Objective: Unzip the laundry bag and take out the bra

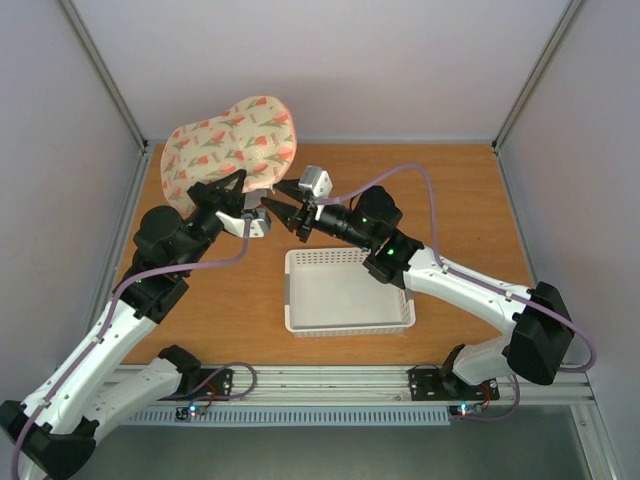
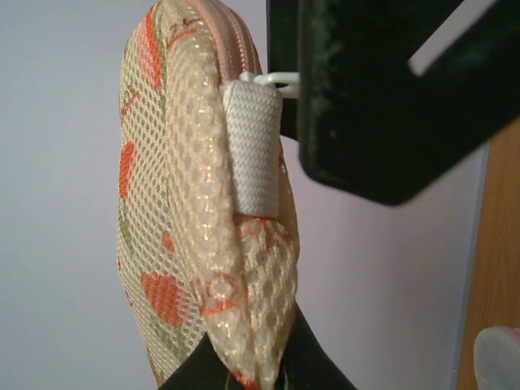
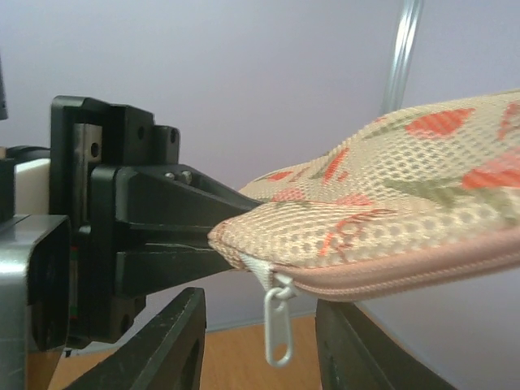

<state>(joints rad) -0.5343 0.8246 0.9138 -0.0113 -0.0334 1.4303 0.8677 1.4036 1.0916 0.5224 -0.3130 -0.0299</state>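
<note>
Laundry bag (image 1: 232,140) aloft, zipper edge (image 3: 406,272) closed; left pincer (image 3: 213,238) clamps corner; right pincer (image 1: 273,198) parted around zipper pull (image 3: 279,329).

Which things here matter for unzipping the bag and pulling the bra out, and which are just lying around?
In the job: laundry bag, its zipper pull, left gripper clamping the bag's end, right gripper open around the pull. The bra is not visible.
Lying about: white basket.

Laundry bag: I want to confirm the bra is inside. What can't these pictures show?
Bag contents: the zipped laundry bag covers them in every view; no bra visible.
Zipper's far end: right wrist view, cut by the right edge.
Zipper pull: too small in top view.
</note>
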